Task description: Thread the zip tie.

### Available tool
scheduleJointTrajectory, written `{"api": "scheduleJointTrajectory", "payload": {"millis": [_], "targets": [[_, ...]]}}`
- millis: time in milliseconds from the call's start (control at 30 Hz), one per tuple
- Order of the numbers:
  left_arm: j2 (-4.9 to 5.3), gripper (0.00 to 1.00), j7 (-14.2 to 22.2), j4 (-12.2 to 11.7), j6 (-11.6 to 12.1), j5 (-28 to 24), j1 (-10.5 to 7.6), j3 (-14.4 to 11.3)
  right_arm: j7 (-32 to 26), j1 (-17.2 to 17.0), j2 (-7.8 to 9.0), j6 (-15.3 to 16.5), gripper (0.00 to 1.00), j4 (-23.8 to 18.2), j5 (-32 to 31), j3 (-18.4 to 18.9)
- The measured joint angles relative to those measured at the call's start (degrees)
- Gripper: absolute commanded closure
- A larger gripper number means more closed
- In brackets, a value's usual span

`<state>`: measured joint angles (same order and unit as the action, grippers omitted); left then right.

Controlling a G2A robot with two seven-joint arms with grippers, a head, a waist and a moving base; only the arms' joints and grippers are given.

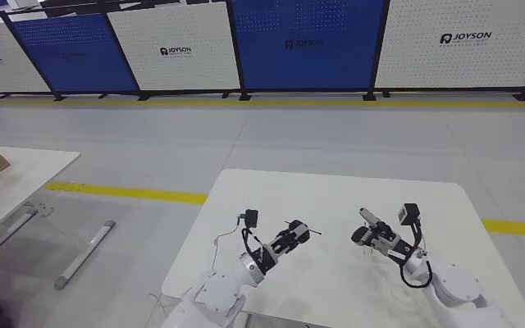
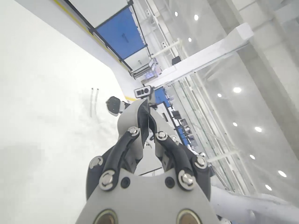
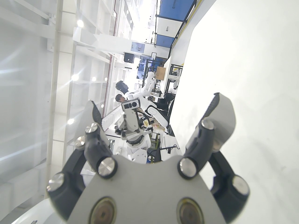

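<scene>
Top view gives you the white table [image 1: 344, 189], so place everything against it. Over the table's near part, a little left of its middle, your left gripper [image 1: 300, 232] is clenched on the zip tie [image 1: 315, 232]. The tie is a thin black strip poking out of the fingertips above the table's middle. From the left wrist view you can see those fingers [image 2: 140, 115] pressed flat together. Over the table's near right part, your right gripper [image 1: 363, 227] is released, its fingers [image 3: 219, 108] spread wide apart above a small object with thin pins on the tabletop.
</scene>
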<state>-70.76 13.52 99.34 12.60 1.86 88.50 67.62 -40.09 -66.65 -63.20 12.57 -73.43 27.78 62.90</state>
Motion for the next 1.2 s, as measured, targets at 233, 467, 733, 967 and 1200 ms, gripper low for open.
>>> {"api": "scheduleJointTrajectory", "payload": {"millis": [233,467,733,967,1200], "targets": [[-0.65,1.00,-3.80,-6.93,-0.82,-1.86,-3.03,-1.54,0.00,0.00,0.00,0.00,0.00,0.00,0.00,0.00],[-0.83,1.00,-6.68,-1.28,1.78,-8.11,-2.98,0.30,0.00,0.00,0.00,0.00,0.00,0.00,0.00,0.00],[-0.58,1.00,-6.70,12.92,5.06,-15.08,-0.49,4.04,0.00,0.00,0.00,0.00,0.00,0.00,0.00,0.00],[-0.36,1.00,-3.59,17.56,6.92,-19.24,2.51,5.84,0.00,0.00,0.00,0.00,0.00,0.00,0.00,0.00],[-0.29,1.00,0.75,20.22,6.88,-20.21,4.15,6.69,0.00,0.00,0.00,0.00,0.00,0.00,0.00,0.00]]}}
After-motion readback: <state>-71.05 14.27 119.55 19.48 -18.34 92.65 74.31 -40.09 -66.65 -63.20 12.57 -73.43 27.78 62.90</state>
